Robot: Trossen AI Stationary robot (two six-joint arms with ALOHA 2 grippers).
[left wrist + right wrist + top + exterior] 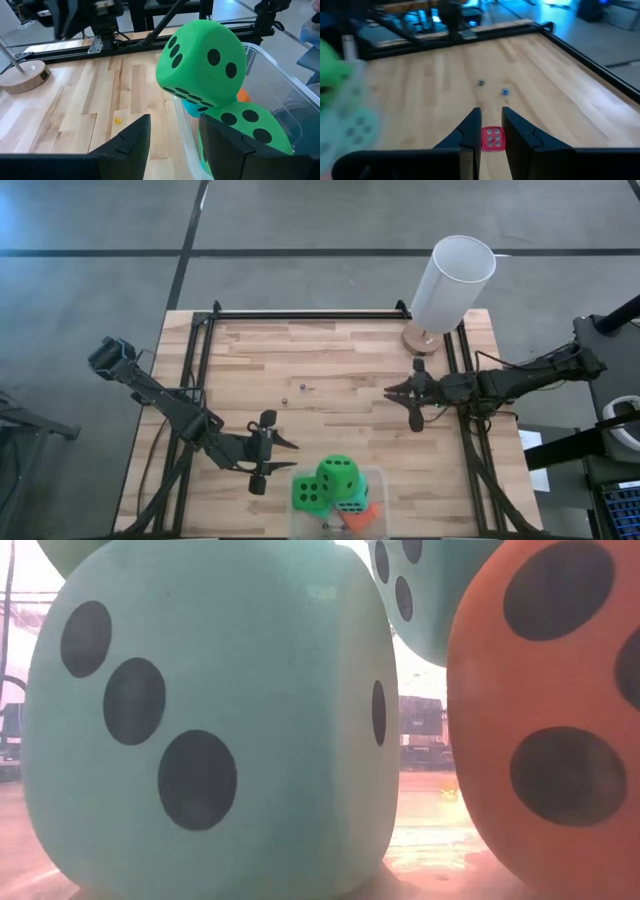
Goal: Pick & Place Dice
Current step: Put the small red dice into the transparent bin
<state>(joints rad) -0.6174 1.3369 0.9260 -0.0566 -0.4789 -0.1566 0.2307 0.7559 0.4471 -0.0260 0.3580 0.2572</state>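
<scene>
Right gripper [491, 114], over the middle of the surface [340, 360]: nearly closed, pinching a small red die [493, 138] between its fingers, upper face seemingly six pips, though blurred. Just beyond, on bare wood: a small blue die [505, 91] and a small dark die [480, 82], both loose.

Left gripper [175, 122], beside the clear bin [265, 55] at the surface's front edge: about half open, nothing held. A small yellow die [116, 120] near it on the wood.

Inside the bin, piled: upper green die [202, 60] resting tilted on lower green die [250, 127], with a teal die [200, 720] and an orange-red die [550, 720] at the bottom.

Step judged in hand: carrying the red die to a drop point, probably the bin.

- Lift clear of the wood before travelling.
- Hold the squeeze even; so small a cube may twist out.
- Approach above the top green die, away from the left gripper.
- Release low, over a gap, to limit bounce.

Brands, labels, writing: none legible; pips only.
</scene>
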